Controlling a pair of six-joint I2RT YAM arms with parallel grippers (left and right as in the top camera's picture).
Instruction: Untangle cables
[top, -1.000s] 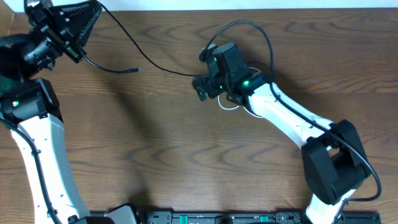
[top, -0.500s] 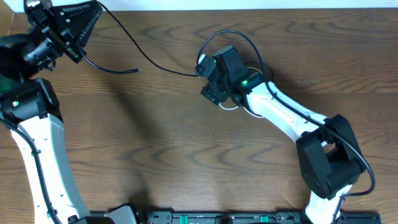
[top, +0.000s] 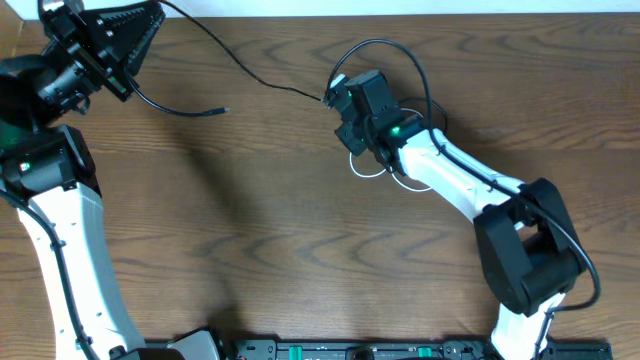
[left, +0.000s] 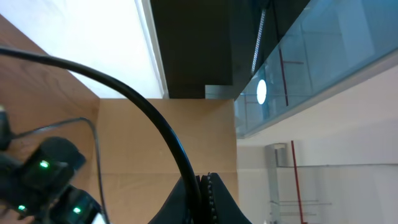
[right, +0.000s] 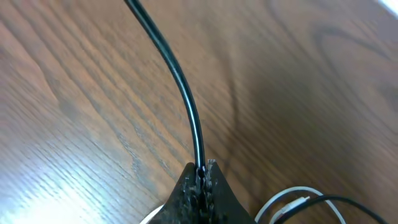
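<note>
One black cable (top: 240, 65) stretches across the table between my two grippers. My left gripper (top: 156, 14) at the far left corner is shut on it, and the cable enters its jaws (left: 204, 182) as a thick arc (left: 155, 124). The cable's free end (top: 215, 111) hangs in the air below. My right gripper (top: 332, 98) is shut on the same cable (right: 177, 81), pinched at the fingertips (right: 203, 167). A white cable (top: 368, 170) loops beneath the right arm. In the right wrist view it (right: 292, 198) lies beside another black cable (right: 354, 202).
A thin black loop (top: 400, 50) arcs above the right wrist; I cannot tell whether it is a cable or arm wiring. The table's far edge (top: 400, 14) runs close behind the left gripper. The right arm (left: 50, 180) shows in the left wrist view.
My right gripper went from open to shut, closing on the black cable, and shifted toward the far edge. The cable span lifted and straightened. The left arm stayed put.
</note>
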